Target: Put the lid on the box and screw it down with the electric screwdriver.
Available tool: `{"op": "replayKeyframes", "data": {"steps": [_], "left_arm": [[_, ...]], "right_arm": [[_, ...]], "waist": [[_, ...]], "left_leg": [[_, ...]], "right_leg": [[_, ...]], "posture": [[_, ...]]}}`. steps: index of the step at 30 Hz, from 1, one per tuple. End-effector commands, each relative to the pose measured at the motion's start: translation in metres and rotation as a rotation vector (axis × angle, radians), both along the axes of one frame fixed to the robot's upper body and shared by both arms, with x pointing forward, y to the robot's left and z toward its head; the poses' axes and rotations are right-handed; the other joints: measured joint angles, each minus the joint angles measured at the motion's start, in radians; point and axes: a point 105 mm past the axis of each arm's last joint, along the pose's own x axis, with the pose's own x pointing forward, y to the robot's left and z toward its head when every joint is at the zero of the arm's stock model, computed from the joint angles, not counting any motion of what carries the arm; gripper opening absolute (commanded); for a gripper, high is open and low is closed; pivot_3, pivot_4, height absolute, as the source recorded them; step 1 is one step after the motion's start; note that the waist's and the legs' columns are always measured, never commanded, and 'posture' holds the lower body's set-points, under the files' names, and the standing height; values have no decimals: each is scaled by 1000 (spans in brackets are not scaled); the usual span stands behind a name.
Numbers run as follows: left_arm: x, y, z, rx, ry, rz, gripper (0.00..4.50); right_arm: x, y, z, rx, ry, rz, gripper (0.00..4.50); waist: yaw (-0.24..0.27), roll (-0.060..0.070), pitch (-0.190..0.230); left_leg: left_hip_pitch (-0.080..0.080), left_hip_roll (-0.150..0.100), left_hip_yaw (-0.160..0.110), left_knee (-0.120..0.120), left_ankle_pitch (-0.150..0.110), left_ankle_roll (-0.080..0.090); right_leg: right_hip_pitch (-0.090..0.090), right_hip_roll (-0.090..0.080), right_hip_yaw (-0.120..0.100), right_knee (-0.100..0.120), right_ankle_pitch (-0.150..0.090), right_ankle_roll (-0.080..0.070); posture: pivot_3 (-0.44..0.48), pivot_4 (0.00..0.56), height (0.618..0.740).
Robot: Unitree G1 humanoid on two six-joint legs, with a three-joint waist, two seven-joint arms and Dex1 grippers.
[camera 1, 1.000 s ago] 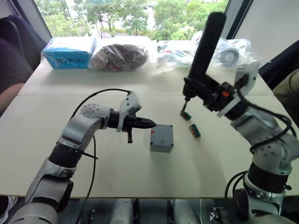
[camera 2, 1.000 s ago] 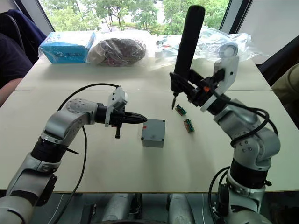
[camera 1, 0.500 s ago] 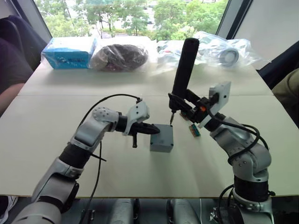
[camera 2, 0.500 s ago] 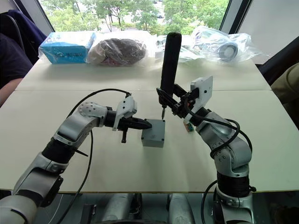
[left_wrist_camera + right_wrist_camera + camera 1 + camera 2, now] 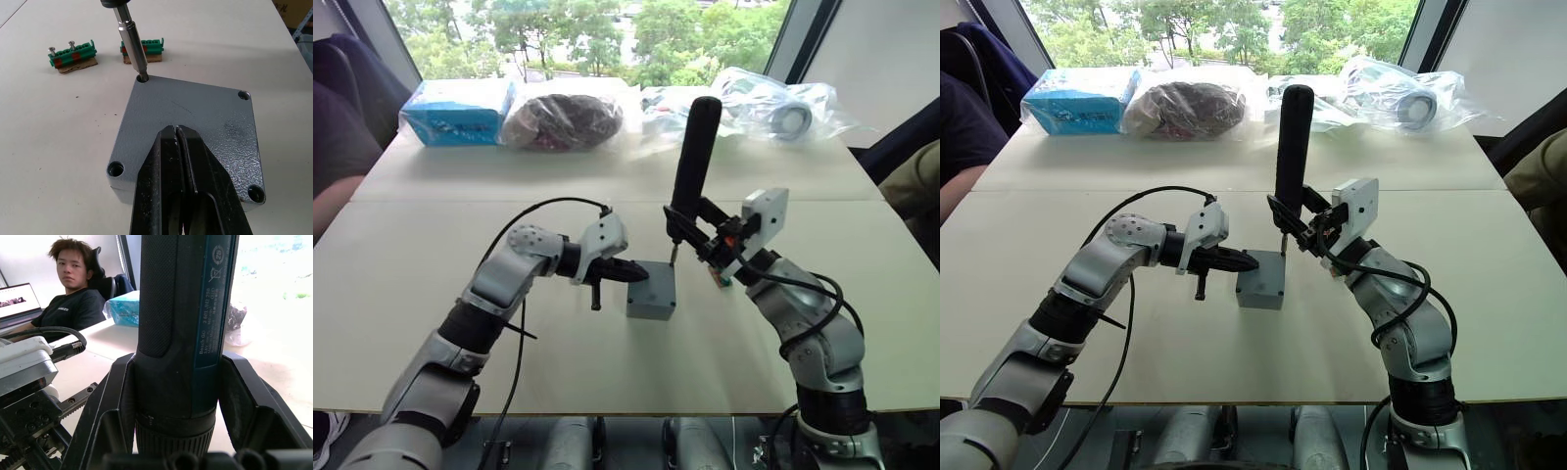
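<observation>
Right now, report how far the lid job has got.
Done: the lid sits on the box. In hand: the right tool holds the electric screwdriver upright, its bit in one corner hole, while the shut left tool rests on the lid. Left: whether the other three corner holes hold screws cannot be told, so they may still need driving.

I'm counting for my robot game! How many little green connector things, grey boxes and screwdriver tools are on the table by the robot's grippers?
Green connectors: 2
Grey box with its lid on: 1
Electric screwdriver, held upright in the right gripper: 1
Total: 4
</observation>
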Motion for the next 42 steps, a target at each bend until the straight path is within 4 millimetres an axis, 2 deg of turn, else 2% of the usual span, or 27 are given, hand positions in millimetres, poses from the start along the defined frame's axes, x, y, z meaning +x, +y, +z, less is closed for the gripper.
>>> {"op": "replayKeyframes", "data": {"steps": [1,5,10,14,18,23,42], "left_arm": [[-4,1,-6,29,10,-7,0],[-11,-2,-6,24,33,-28,0],[-13,-3,-10,34,38,-30,0],[-13,-3,-10,35,41,-29,0],[-14,-2,-12,40,48,-29,0],[-11,3,-25,90,31,-7,0],[-13,1,-25,80,28,-13,0]], "right_arm": [[-2,-4,-25,-32,42,-46,1811],[-8,-12,-49,-67,91,-77,1811],[-10,-8,-57,-89,103,-76,1811],[-7,-8,-65,-129,120,-81,1811],[-7,-9,-64,-119,122,-79,1811],[-6,-6,-63,-97,128,-69,1811],[-4,-4,-52,-134,81,-66,1811]], "waist": [[0,-1,-1],[2,-6,-5],[0,-9,-8],[0,-10,-10],[1,-11,-11],[1,-11,-13],[0,-12,-18]], "left_leg": [[1,0,0,0,0,0],[9,0,0,-1,-2,3],[20,1,0,-1,-5,8],[21,1,0,-2,-5,8],[21,1,0,-2,-5,8],[21,1,0,-2,-5,8],[22,1,0,-4,-6,9]], "right_leg": [[1,0,0,0,0,0],[10,0,0,-2,0,0],[20,-1,0,-2,-1,0],[20,-1,0,-2,-1,-1],[20,-1,1,-2,-1,-1],[20,-2,0,-2,-1,-2],[21,-8,0,-3,-4,-6]], "posture": [[0,150,740],[0,150,740],[0,150,740],[0,150,740],[0,150,740],[0,150,740],[0,150,740]]}}
